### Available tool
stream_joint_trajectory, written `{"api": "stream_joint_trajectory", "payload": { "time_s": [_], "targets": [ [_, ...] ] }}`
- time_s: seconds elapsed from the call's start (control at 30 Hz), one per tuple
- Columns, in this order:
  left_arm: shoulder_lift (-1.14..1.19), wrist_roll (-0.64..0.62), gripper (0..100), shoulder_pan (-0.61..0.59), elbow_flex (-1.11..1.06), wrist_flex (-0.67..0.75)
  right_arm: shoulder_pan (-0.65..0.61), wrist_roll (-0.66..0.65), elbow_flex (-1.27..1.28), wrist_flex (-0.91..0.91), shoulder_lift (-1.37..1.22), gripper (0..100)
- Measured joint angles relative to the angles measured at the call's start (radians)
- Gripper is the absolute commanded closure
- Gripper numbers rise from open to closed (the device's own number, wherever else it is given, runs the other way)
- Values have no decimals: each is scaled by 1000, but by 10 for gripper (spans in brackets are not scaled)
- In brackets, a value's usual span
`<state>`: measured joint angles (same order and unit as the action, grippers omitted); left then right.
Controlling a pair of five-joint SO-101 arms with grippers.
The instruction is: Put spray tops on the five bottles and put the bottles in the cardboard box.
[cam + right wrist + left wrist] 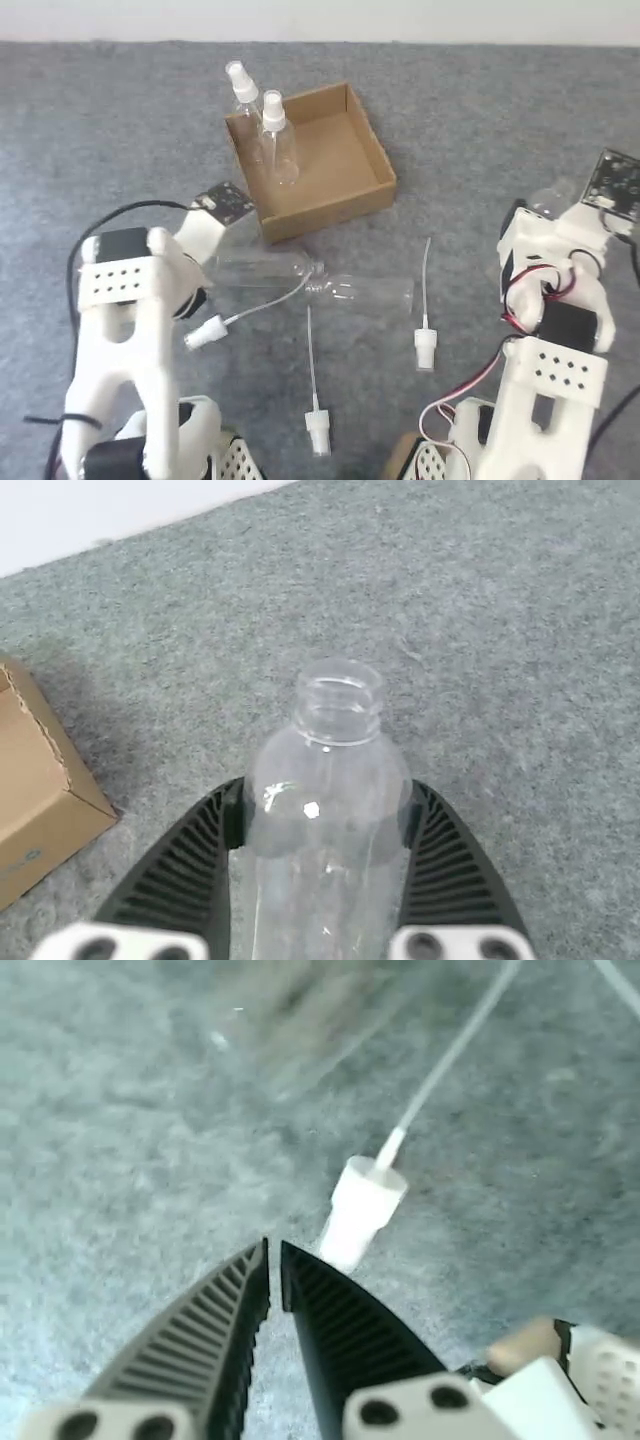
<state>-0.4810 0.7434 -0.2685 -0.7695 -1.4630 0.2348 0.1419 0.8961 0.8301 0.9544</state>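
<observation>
Two bottles with spray tops (pixel 268 125) stand in the cardboard box (pixel 375 165). Two clear open bottles (pixel 262 268) (pixel 365 292) lie end to end on the carpet in front of it. A loose spray top (pixel 205 333) (pixel 362 1210) lies just beyond the tips of my left gripper (pixel 274 1252), which is shut and holds nothing. Two more spray tops (pixel 318 430) (pixel 425 348) lie nearer the arms, tubes pointing toward the box. At the right, my right gripper (pixel 325 805) is shut on an open-necked clear bottle (pixel 325 780) (pixel 548 200), held above the carpet.
Grey carpet (pixel 470 120) covers the table. The box's corner (pixel 40 780) lies off to one side of the held bottle. A black cable (pixel 120 215) loops beside the left arm.
</observation>
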Motion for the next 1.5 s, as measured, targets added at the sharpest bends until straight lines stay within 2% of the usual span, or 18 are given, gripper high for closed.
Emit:
{"api": "stream_joint_trajectory", "payload": {
  "time_s": [0.17, 0.37, 0.63, 0.87, 1.0, 1.17, 1.4, 1.5],
  "targets": [
    [0, 0, 959, -6, 2, 0, -3, 0, 0, 0, 0, 936],
    [0, 55, 779, 29, -31, -2, -2, 0, 0, 0, 0, 936],
    [0, 209, 776, 31, -103, 8, -2, 0, 0, 0, 0, 936],
    [0, 226, 776, 35, -279, 232, 0, 0, 0, 0, 0, 936],
    [0, 226, 847, 37, -354, 334, -2, 0, 0, 0, 0, 936],
    [0, 229, 988, 61, -361, 350, 0, 0, 0, 0, 0, 936],
    [0, 226, 989, 163, -339, 221, 0, 0, 0, 0, 0, 936],
    [0, 226, 989, 166, -296, 161, 0, 0, 0, 0, 0, 936]
  ]
}}
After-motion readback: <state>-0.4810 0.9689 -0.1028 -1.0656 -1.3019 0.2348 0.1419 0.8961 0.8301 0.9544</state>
